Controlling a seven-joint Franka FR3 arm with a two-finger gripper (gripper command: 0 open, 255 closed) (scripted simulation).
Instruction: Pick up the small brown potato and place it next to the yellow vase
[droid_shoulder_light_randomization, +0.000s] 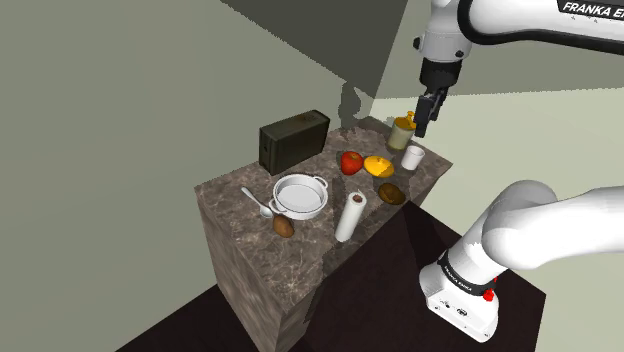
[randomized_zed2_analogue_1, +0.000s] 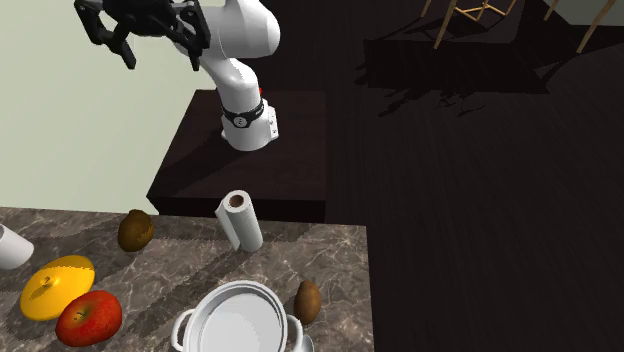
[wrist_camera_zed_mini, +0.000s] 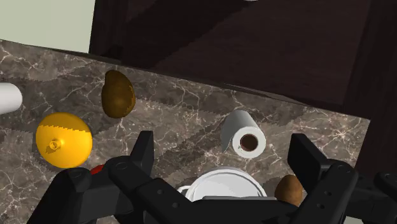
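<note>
The small brown potato (droid_shoulder_light_randomization: 284, 226) (randomized_zed2_analogue_1: 308, 300) (wrist_camera_zed_mini: 289, 189) lies on the marble tabletop (droid_shoulder_light_randomization: 230, 190) beside a white pot (droid_shoulder_light_randomization: 299, 196), at the end nearest the shoulder camera. An olive-yellow pump bottle stands upright at the far end, next to a white cup (droid_shoulder_light_randomization: 413, 156). My gripper (droid_shoulder_light_randomization: 430, 112) (randomized_zed2_analogue_1: 162, 62) (wrist_camera_zed_mini: 224, 153) hangs high up on the stand side of the table. It is open and holds nothing. A larger, darker potato (droid_shoulder_light_randomization: 391, 193) (randomized_zed2_analogue_1: 136, 230) (wrist_camera_zed_mini: 118, 93) lies near the table's stand-side edge.
Between the two potatoes stands a paper towel roll (droid_shoulder_light_randomization: 350, 217) (wrist_camera_zed_mini: 243, 136). A red apple (droid_shoulder_light_randomization: 351, 161) (randomized_zed2_analogue_1: 90, 317) and a round yellow vase (droid_shoulder_light_randomization: 378, 165) (wrist_camera_zed_mini: 62, 140) sit mid-table. A dark box (droid_shoulder_light_randomization: 293, 138) stands at the back, and a spoon (droid_shoulder_light_randomization: 258, 203) lies by the pot.
</note>
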